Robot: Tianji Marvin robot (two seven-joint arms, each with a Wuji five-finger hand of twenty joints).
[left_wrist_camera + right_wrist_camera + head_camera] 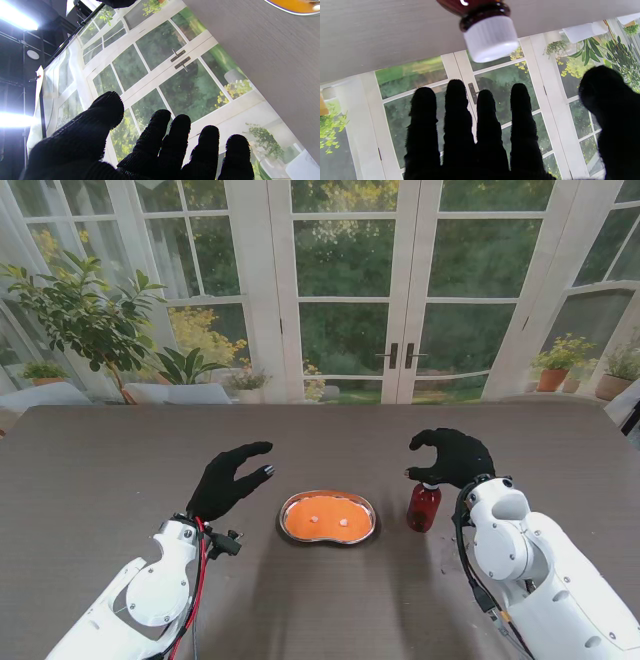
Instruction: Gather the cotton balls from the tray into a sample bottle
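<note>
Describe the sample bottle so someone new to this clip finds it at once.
On the brown table, find the kidney-shaped metal tray with the orange lining, near the middle. The sample bottle stands upright just right of it, under the right hand. It is the only dark red thing there, with a white cap.

One tray (296, 502) sits on the desk (100, 470) holding two cotton balls (315, 520), (343, 522). One capped bottle (422, 508) stands there, and two gloved hands (225, 483), (455, 457) show.
</note>
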